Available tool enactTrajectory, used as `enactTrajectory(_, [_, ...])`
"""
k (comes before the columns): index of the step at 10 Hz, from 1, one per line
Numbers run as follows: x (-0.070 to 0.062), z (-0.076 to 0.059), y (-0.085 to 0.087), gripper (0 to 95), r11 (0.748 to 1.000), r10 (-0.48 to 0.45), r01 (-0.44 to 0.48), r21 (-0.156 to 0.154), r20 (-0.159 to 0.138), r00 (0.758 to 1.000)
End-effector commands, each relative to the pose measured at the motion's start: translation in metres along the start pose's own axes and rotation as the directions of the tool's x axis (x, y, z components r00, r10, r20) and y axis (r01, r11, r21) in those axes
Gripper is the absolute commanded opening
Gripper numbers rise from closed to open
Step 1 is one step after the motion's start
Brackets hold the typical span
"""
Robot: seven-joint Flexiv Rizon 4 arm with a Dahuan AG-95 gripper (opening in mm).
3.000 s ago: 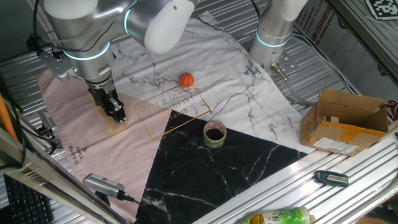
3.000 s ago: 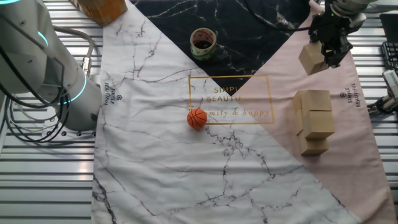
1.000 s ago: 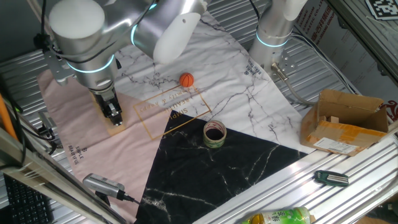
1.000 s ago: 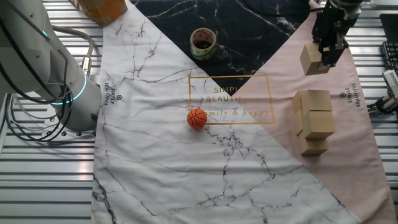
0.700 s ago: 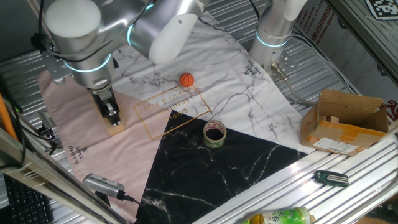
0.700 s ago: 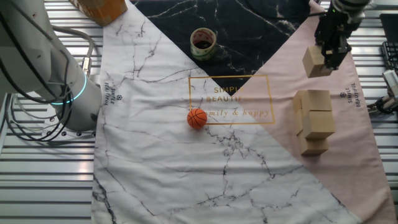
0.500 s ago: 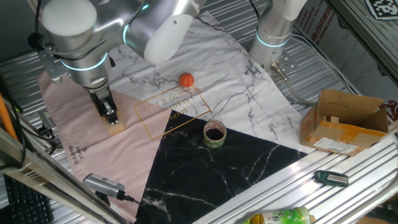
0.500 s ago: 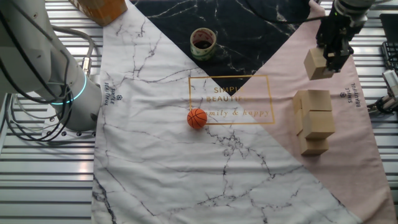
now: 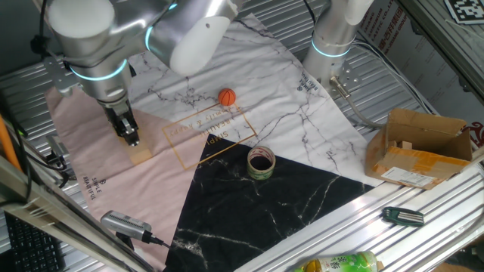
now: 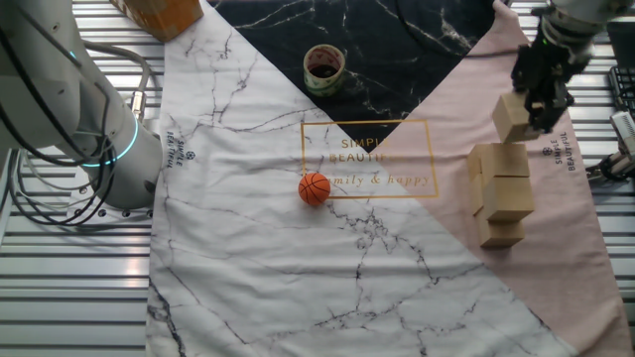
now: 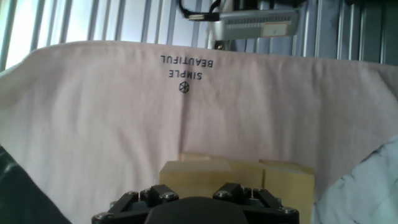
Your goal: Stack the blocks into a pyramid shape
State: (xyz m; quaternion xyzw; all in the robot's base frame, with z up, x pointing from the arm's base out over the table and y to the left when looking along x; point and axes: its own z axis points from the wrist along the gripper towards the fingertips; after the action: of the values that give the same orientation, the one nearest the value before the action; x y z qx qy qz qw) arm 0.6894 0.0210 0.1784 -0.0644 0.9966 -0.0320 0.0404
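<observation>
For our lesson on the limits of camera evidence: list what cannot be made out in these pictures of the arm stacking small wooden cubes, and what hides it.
- How many light-tan wooden cubes make up the stack: in the other fixed view they overlap.
- The same stack in one fixed view: the arm covers it.
- The fingertips of the two-finger gripper in the hand view: the hand's dark body blocks them.
- Whether the carried cube touches the stack: depth is unclear.

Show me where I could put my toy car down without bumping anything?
The white marble cloth below the orange ball is bare. So is the black part beyond the tape roll. It's crowded on the pink corner, by the block pile and claw.
</observation>
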Motion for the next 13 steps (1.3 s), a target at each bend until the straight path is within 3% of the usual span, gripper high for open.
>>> enactTrajectory(1, [-0.0038, 0.0037, -0.0069, 0.0, 1.000, 0.001, -0.001, 0.001, -0.003, 1.000])
enactTrajectory(7, [-0.0121, 0.0085, -0.0134, 0.0, 1.000, -0.006, 0.006, 0.002, -0.009, 1.000])
enactTrajectory(13, [-0.0027, 0.0073, -0.0104, 0.0, 1.000, 0.005, -0.005, 0.008, -0.016, 1.000])
